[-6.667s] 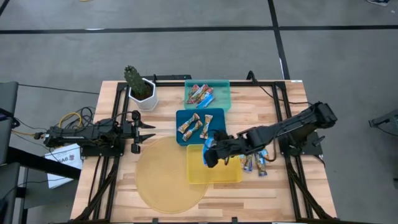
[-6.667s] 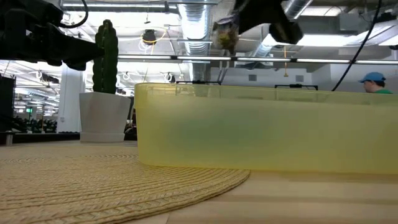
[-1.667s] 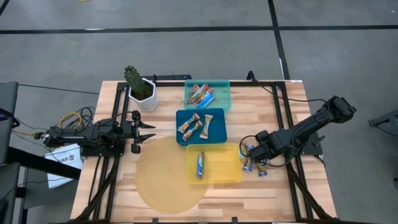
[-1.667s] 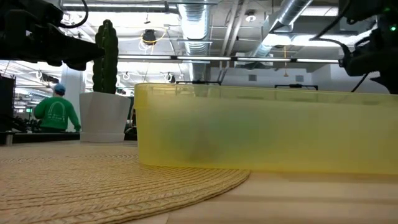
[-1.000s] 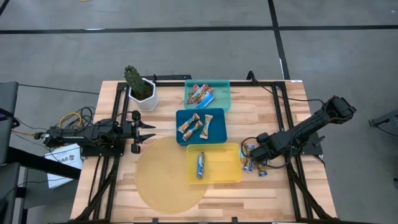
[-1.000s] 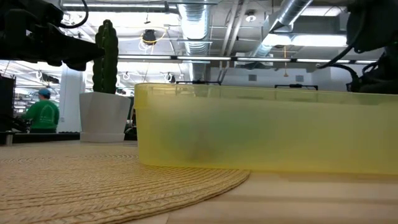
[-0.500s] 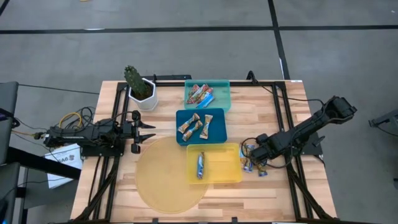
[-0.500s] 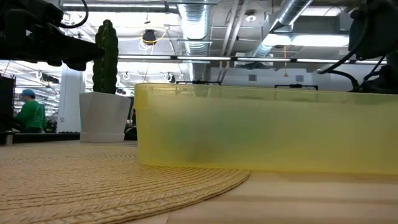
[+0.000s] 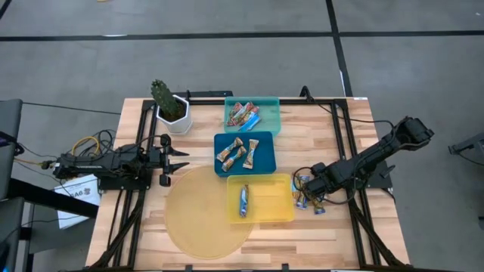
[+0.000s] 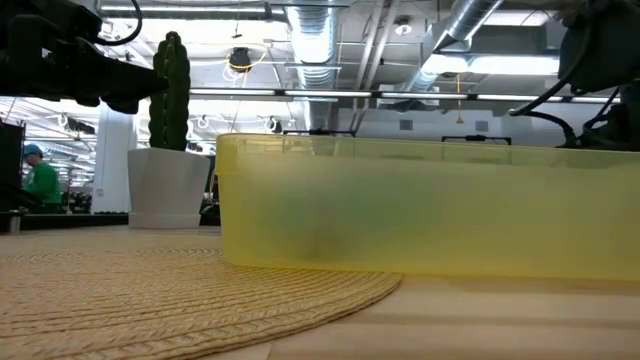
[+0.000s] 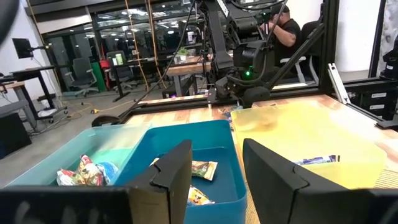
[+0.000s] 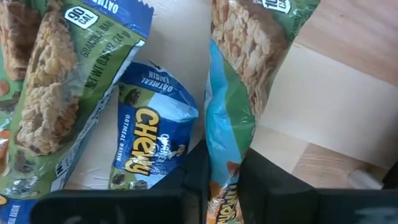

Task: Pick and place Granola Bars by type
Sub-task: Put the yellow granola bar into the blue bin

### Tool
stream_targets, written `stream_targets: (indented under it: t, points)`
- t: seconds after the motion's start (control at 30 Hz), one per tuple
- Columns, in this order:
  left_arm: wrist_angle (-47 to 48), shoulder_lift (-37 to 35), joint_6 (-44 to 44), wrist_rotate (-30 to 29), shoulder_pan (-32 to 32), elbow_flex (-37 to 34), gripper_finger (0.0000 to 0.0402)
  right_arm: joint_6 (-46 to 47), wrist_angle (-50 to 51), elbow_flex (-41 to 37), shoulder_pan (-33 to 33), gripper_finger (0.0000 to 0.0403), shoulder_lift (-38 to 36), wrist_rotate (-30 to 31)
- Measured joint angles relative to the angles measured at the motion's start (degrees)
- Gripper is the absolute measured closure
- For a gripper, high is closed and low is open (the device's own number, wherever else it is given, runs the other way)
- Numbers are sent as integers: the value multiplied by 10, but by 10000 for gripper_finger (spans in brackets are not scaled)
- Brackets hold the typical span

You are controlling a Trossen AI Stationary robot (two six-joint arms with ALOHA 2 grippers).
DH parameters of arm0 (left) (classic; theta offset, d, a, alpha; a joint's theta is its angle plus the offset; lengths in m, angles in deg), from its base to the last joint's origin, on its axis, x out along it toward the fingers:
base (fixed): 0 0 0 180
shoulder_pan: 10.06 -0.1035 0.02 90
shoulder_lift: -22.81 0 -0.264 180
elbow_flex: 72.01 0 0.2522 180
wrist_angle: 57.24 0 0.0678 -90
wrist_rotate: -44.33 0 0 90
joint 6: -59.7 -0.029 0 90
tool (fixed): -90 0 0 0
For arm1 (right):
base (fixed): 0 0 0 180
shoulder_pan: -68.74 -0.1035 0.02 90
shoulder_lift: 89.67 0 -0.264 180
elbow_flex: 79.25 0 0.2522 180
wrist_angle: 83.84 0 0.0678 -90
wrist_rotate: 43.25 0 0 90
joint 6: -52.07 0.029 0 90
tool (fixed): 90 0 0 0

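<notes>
Loose Granola Bars (image 9: pixel 310 199) in blue-and-green wrappers lie on the wood just right of the yellow tray (image 9: pixel 280 210). My right gripper (image 12: pixel 224 171) points down among them and is shut on one bar (image 12: pixel 233 106); two more lie beside it (image 12: pixel 50 87) (image 12: pixel 146 143). One bar (image 9: pixel 243 200) lies in the yellow tray. Several more lie in the blue tray (image 9: pixel 265 162) and in the teal tray (image 9: pixel 268 113). My left gripper (image 11: pixel 217 165) waits open and level at the table's left side (image 9: pixel 168 159). My right gripper pinches one blue-and-green bar by its two long edges (image 12: pixel 225 163), toward one end, between its two fingers (image 12: pixel 196 171). The fingers come from above, pointing down. The wrapper is squeezed narrow between them. The rest of the bar lies on the table (image 12: pixel 323 130).
A cactus in a white pot (image 9: pixel 170 109) stands at the far left. A round woven mat (image 9: pixel 197 223) lies under the yellow tray's left part. Black frame rails run along the table's sides (image 9: pixel 355 219). Bare wood shows at the near right.
</notes>
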Motion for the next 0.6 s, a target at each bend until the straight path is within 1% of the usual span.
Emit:
stream_targets:
  t: [0.2,0.33,0.43,0.6]
  points:
    - [0,0,1,0,0,0,264,16,-5,-1,-1,356,-8,20]
    - [0,0,1,0,0,0,264,32,-17,-3,1,356,-29,96]
    - [0,0,-1,0,0,0,264,33,-22,-3,0,356,-47,138]
    - [0,0,2,0,0,0,264,33,-28,-3,10,356,-78,225]
